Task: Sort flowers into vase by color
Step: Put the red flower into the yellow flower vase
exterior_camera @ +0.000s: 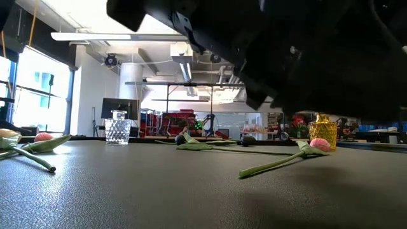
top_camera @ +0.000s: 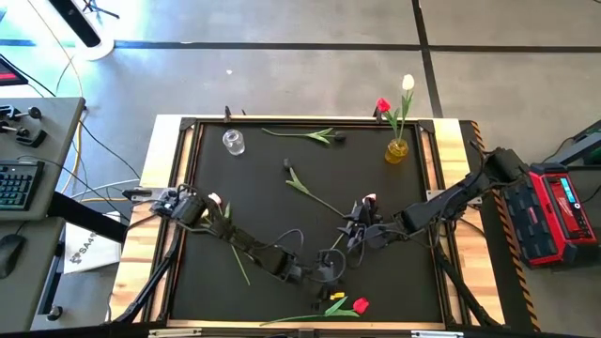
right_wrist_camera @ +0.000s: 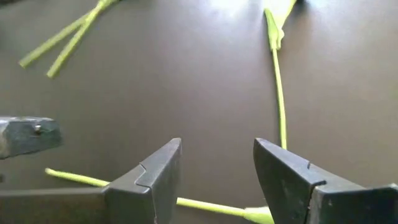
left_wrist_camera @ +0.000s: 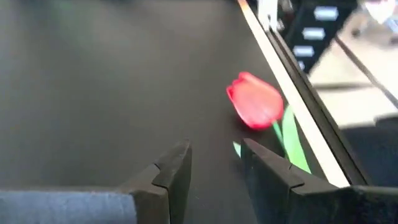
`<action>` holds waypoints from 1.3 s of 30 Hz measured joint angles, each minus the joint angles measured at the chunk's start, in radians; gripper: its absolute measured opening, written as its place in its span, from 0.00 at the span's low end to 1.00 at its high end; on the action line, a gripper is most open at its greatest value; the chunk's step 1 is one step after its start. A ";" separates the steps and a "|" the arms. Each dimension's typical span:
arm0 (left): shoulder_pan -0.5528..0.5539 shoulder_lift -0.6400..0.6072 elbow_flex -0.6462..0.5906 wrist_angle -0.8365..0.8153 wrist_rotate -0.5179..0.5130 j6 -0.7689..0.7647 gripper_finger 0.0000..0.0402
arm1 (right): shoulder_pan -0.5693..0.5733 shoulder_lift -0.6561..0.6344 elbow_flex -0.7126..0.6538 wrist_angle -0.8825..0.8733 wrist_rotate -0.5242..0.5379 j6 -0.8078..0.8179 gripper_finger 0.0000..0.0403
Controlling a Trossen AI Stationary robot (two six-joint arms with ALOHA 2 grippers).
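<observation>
A red tulip [top_camera: 360, 305] lies flat on the black mat by the table's near edge. My left gripper [left_wrist_camera: 214, 152] is open, low over the mat and a little short of the red head [left_wrist_camera: 255, 99]. My right gripper [right_wrist_camera: 217, 149] is open over the mat's middle right, above a green stem [right_wrist_camera: 278, 93], close to a pink-headed tulip [top_camera: 369, 199]. A yellow vase [top_camera: 397, 150] at the far right holds a red flower [top_camera: 382, 106] and a white flower [top_camera: 408, 84]. A clear glass vase [top_camera: 233, 142] stands at the far left.
More tulips lie flat on the mat: one by the far edge [top_camera: 300, 134], one in the middle [top_camera: 310, 192], one with a pink head at the left [top_camera: 214, 199]. A raised wooden frame [top_camera: 451, 225] rims the mat. The two arms nearly meet near the mat's middle.
</observation>
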 joint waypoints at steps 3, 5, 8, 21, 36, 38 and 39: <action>0.000 0.007 0.047 -0.090 0.037 0.004 0.32 | -0.011 -0.007 0.000 -0.034 -0.015 0.024 0.47; -0.003 0.005 0.067 -0.104 0.067 0.007 0.32 | -0.019 -0.011 0.000 -0.048 -0.049 0.054 0.47; -0.021 0.004 0.088 -0.111 0.084 -0.003 0.32 | -0.027 -0.012 0.000 -0.054 -0.099 0.083 0.47; -0.110 0.004 0.098 -0.117 -0.007 -0.027 0.32 | 0.003 -0.013 0.000 -0.054 -0.094 0.192 0.47; -0.072 0.020 0.097 -0.152 0.048 -0.142 0.32 | 0.035 -0.013 0.000 -0.054 -0.056 0.209 0.47; -0.065 0.020 0.097 -0.151 0.056 -0.165 0.32 | 0.035 -0.013 0.000 -0.054 -0.053 0.209 0.47; -0.064 0.021 0.097 -0.140 0.056 -0.172 0.32 | 0.035 -0.013 0.000 -0.054 -0.053 0.208 0.47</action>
